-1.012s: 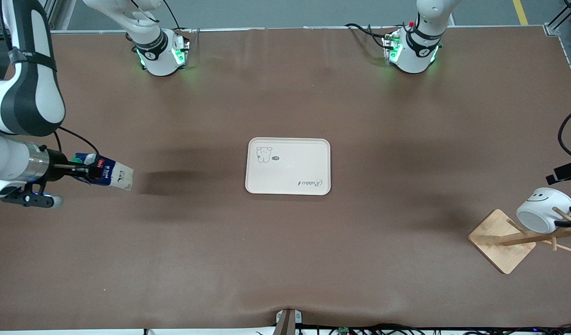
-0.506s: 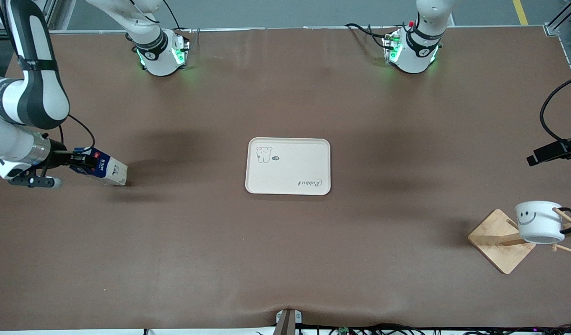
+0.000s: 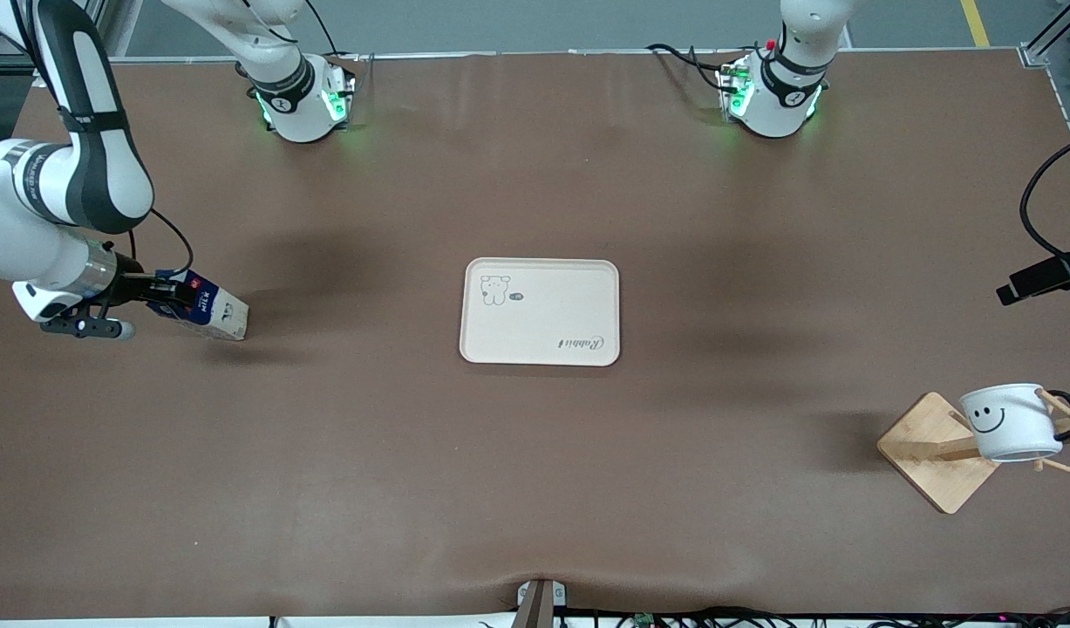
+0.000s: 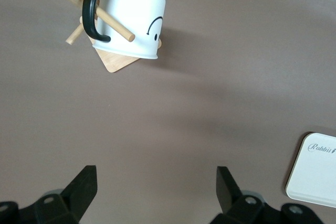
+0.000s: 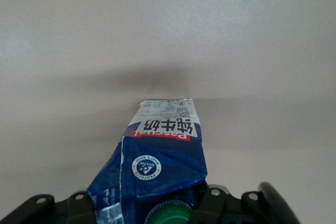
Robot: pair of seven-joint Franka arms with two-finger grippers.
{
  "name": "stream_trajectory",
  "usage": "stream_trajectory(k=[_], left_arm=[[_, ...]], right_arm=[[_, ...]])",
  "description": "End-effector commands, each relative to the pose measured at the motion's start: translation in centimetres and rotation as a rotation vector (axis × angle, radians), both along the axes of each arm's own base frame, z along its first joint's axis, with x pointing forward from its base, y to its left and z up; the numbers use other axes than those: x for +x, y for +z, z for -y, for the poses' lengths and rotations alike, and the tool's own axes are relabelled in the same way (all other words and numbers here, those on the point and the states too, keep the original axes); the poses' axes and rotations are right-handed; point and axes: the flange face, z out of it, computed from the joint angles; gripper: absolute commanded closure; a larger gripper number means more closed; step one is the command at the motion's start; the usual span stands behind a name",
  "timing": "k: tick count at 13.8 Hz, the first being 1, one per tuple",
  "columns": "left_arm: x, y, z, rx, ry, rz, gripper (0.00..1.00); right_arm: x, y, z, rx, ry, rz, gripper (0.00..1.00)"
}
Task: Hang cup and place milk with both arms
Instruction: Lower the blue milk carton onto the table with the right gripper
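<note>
Spread wide and empty, the left gripper (image 4: 155,192) has backed off the smiley mug (image 3: 1014,422), now hung on the wooden rack (image 3: 940,450) at 4 o'clock. Right gripper (image 3: 155,293) stays clamped on the milk carton (image 3: 205,306), lowered at 9 o'clock, short of the tray (image 3: 540,310).

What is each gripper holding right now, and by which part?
The right gripper holds the milk by its capped top end. The left gripper holds nothing.

White arms (image 3: 81,166), black bands, green-lit bases (image 3: 303,105)
</note>
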Motion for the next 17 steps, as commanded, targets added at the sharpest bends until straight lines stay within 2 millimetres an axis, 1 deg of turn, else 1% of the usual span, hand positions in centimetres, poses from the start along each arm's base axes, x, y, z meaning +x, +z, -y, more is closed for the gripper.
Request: stream_trajectory(k=[1, 2, 3, 5, 7, 9, 10, 12, 13, 15, 16, 17], left_arm=[[-0.5, 0.9, 0.0, 0.008, -0.003, 0.002, 0.0], [-0.5, 0.9, -0.1, 0.008, -0.003, 0.002, 0.0], [-0.5, 0.9, -0.1, 0.008, -0.005, 0.002, 0.0], [-0.5, 1.2, -0.2, 0.009, -0.002, 0.009, 0.0], [-0.4, 1.2, -0.2, 0.009, -0.002, 0.009, 0.0], [-0.5, 1.3, -0.2, 0.013, -0.002, 0.01, 0.0], [-0.7, 1.8, 0.0, 0.019, -0.002, 0.018, 0.0], [-0.8, 2.0, 0.2, 0.024, -0.004, 0.021, 0.0], [-0.8, 2.1, 0.3, 0.024, -0.007, 0.021, 0.0], [-1.0, 2.0, 0.4, 0.023, -0.01, 0.01, 0.0], [-1.0, 2.1, 0.3, 0.029, -0.009, 0.01, 0.0], [-1.0, 2.2, 0.1, 0.036, -0.01, 0.011, 0.0]], right_arm=[[-1.1, -0.3, -0.2, 0.009, -0.003, 0.007, 0.72], [-1.0, -0.3, -0.3, 0.009, 0.0, 0.006, 0.44], [-0.9, -0.2, -0.5, 0.009, 0.003, 0.006, 0.01], [-0.4, 0.3, -0.6, 0.007, 0.004, 0.016, 0.0], [0.4, 1.4, -0.7, 0.004, 0.011, 0.037, 0.0], [1.0, 2.4, -0.8, 0.009, 0.018, 0.017, 0.0], [1.4, 3.2, -0.9, 0.012, 0.022, 0.009, 0.0], [2.8, 5.6, -2.0, 0.013, 0.05, 0.006, 0.0], [3.5, 6.7, -2.1, 0.013, 0.053, 0.002, 0.0], [4.1, 9.3, -2.4, 0.011, 0.067, -0.027, 0.0], [4.0, 9.1, -3.0, 0.01, 0.084, -0.073, 0.0], [4.2, 8.5, -3.5, -0.014, 0.108, -0.099, 0.0]])
